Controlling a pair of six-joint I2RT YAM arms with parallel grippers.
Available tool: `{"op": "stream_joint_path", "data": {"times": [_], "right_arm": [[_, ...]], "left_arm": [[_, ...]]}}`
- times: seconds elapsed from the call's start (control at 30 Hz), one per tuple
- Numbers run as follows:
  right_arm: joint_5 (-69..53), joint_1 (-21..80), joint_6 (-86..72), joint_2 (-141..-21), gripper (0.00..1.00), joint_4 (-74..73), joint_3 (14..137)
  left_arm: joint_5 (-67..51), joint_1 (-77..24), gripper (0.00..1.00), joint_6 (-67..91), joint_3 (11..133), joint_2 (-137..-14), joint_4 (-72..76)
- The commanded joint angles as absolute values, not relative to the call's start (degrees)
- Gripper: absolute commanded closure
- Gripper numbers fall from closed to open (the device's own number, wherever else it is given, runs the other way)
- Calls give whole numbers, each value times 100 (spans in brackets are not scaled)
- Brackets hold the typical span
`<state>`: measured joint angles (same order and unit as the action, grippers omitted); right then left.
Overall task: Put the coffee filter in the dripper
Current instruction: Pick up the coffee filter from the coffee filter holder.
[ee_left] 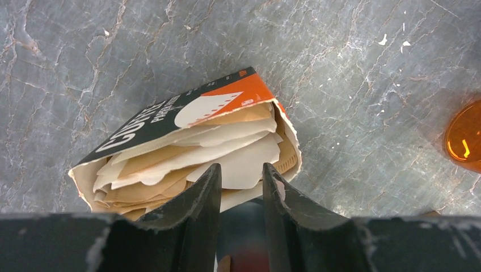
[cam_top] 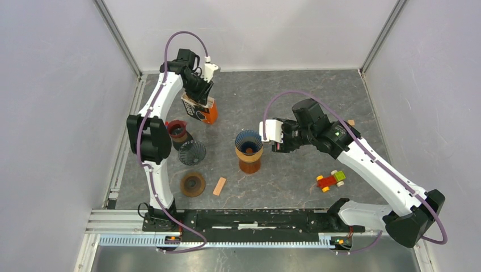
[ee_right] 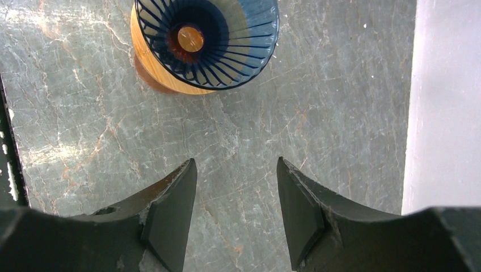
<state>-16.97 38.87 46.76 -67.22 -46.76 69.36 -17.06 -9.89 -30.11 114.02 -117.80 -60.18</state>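
Observation:
The torn black-and-orange filter box [cam_top: 199, 110] lies at the back left with its mouth open. In the left wrist view, several cream paper filters [ee_left: 227, 150] fan out of the box [ee_left: 170, 113]. My left gripper [cam_top: 199, 90] hangs over the box mouth. Its jaws [ee_left: 241, 173] are slightly apart, with a filter's edge showing between the tips. The blue ribbed dripper [cam_top: 249, 141] sits empty on an amber stand [cam_top: 249, 164] mid-table. My right gripper [cam_top: 271, 141] is open and empty just right of the dripper [ee_right: 207, 39], above bare table [ee_right: 237, 164].
A dark ribbed dripper [cam_top: 192, 152], a red-brown cup [cam_top: 178, 130], a brown lid [cam_top: 193, 184] and a wooden block [cam_top: 219, 186] lie by the left arm. A toy car [cam_top: 330, 180] lies under the right arm. An amber round object [ee_left: 465, 139] shows at the left wrist view's right edge.

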Motion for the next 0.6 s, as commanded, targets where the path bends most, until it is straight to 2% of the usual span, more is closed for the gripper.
{"op": "stream_joint_path", "data": {"times": [0.0,0.57], "right_arm": [[-1794,3849,4667,-6655,40,-4499,6849],[-1770,3814,4667,-6730,40,-4496,6790]], "left_arm": [[-1923,-949,61,-3149,11625,-11847,-6101],[-2274,-905,50,-3488,11805,-11966,-6573]]}}
